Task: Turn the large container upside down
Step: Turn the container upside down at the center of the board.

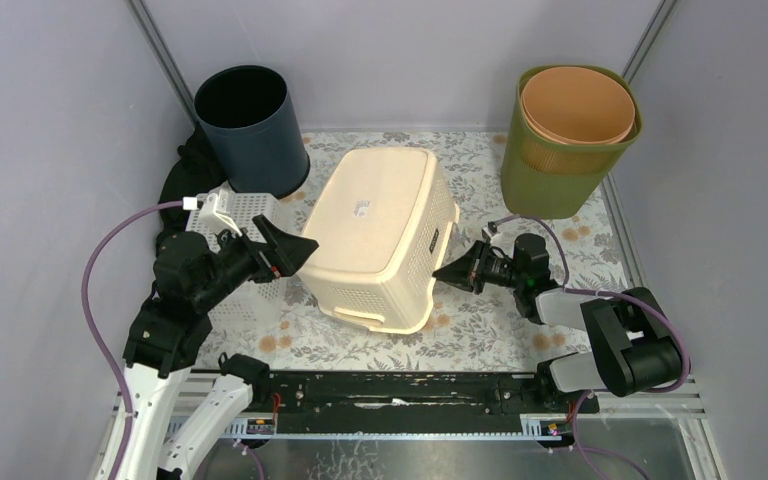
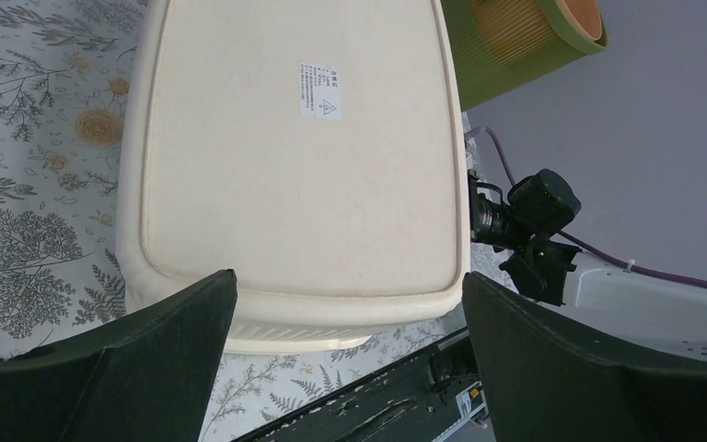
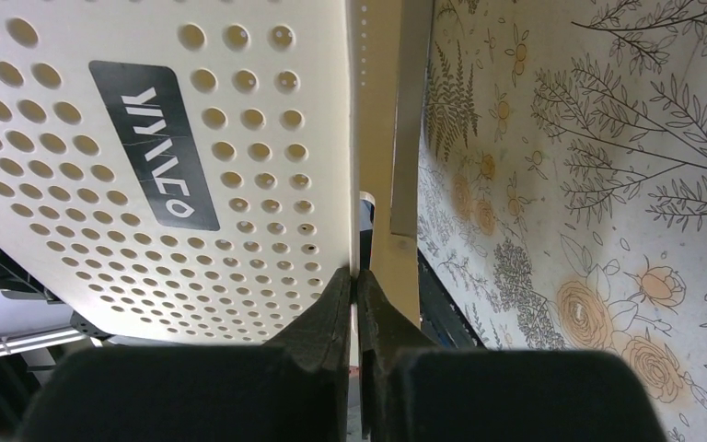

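From above, the large container (image 1: 380, 225) is seen in the middle of the table (image 1: 480, 330) with its bottom turned up, between a blue bin (image 1: 250, 125) far left and a green bin (image 1: 570, 140) far right. The left gripper (image 1: 295, 250) is held just beside its left side, and the right gripper (image 1: 452, 270) at its right side. In the left wrist view, the jaws are spread wide. In the right wrist view, the jaws are pressed together on the thin edge of the container's perforated wall.
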You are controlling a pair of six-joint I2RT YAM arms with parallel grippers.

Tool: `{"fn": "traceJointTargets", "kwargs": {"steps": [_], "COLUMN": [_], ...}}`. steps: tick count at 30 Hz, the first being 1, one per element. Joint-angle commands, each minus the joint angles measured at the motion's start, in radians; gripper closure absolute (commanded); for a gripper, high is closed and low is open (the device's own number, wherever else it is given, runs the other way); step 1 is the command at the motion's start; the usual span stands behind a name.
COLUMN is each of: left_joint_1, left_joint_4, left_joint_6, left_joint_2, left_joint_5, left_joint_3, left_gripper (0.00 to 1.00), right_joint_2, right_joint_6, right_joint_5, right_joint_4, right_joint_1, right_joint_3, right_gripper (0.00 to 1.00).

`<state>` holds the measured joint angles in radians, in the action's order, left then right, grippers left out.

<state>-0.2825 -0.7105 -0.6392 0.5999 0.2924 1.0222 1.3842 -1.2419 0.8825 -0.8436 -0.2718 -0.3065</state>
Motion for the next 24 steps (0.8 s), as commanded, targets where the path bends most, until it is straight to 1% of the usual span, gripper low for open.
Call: {"fn": "traceJointTargets", "kwargs": {"steps": [1,24], "left_joint_1": [-0.004,-0.003], "left_joint_4": [0.066,0.066], "left_joint_6": [-0.01,-0.008], "left_joint_2": [-0.006,-0.008], "left_joint_5": [0.022,0.022], "left_joint_3": [-0.01,-0.019], "left_gripper": [0.0,0.0], "right_joint_2": [-0.031,-0.01], "right_joint_6": [0.006,0.009], "right_joint_5": [0.041,0.05], "right_joint_4": [-0.07,-0.101], "right_joint_1": [0.014,0.032], "right_joint_3": [0.001,0.033], "right_gripper": [0.96,0.96]}}
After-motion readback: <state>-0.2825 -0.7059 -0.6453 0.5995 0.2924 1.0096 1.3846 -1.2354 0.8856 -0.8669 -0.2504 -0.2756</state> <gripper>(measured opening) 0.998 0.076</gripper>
